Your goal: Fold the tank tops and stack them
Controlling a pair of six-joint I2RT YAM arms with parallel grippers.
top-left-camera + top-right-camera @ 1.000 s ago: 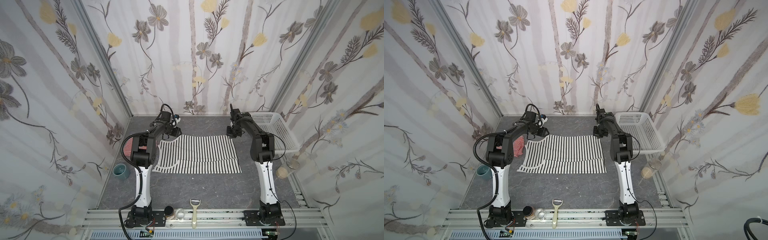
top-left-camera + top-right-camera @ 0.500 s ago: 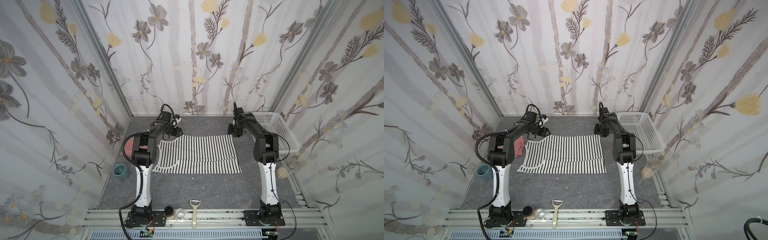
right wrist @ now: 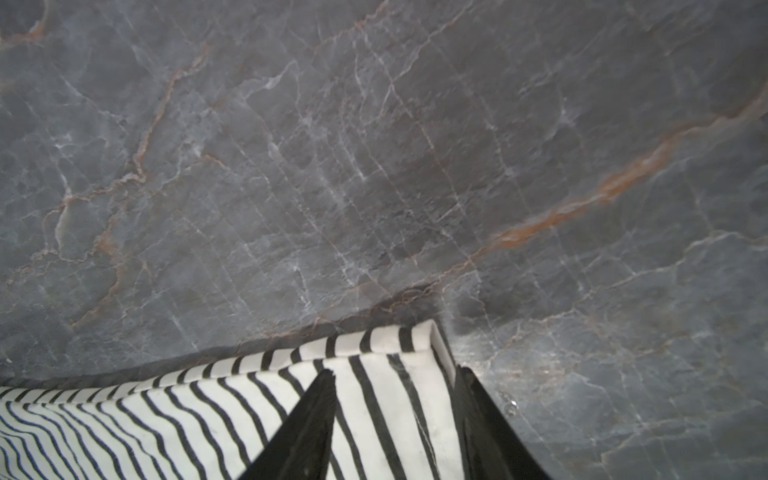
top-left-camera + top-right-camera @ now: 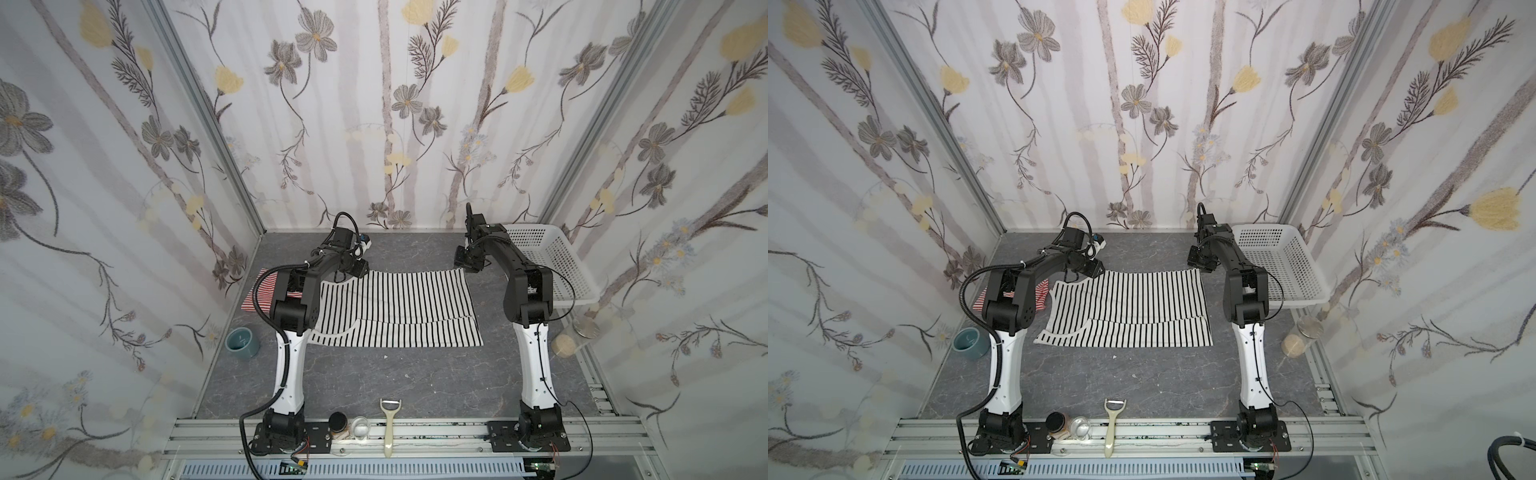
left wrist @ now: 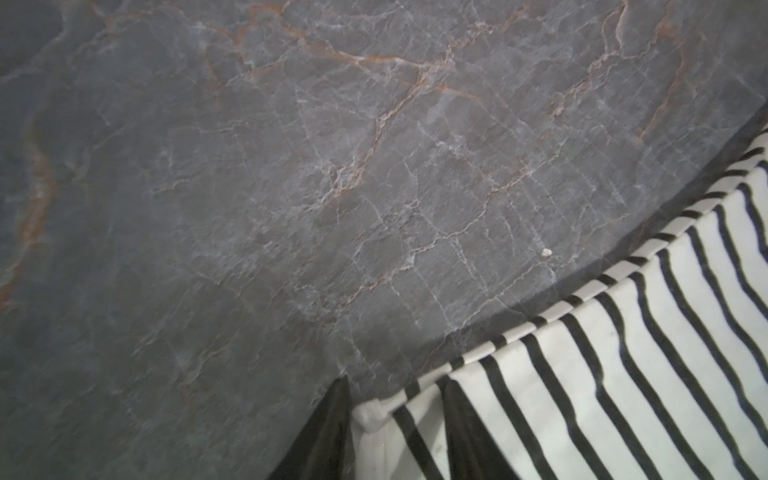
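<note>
The white tank top with thin black stripes (image 4: 395, 307) (image 4: 1129, 309) lies folded flat on the grey table in both top views. The red-and-white tank top (image 4: 259, 291) (image 4: 1040, 299) lies to its left, mostly hidden under my left arm. My left gripper (image 4: 359, 269) (image 5: 394, 384) sits low at the striped top's far left corner. Its jaws stand narrowly apart around the white strap end (image 5: 370, 411). My right gripper (image 4: 467, 266) (image 3: 395, 370) is open over the far right corner (image 3: 419, 336), one finger over the cloth and the other just past its side edge.
A white perforated basket (image 4: 552, 266) stands at the back right beside my right arm. A teal cup (image 4: 242, 341) sits at the left wall and a jar (image 4: 563, 345) lies at the right. A peeler (image 4: 390, 424) and small jars (image 4: 338, 423) rest on the front rail.
My right gripper has opened and its arm has shifted slightly at the far right corner. My left gripper has moved down to the far left corner with its jaws narrower. The striped top has not moved.
</note>
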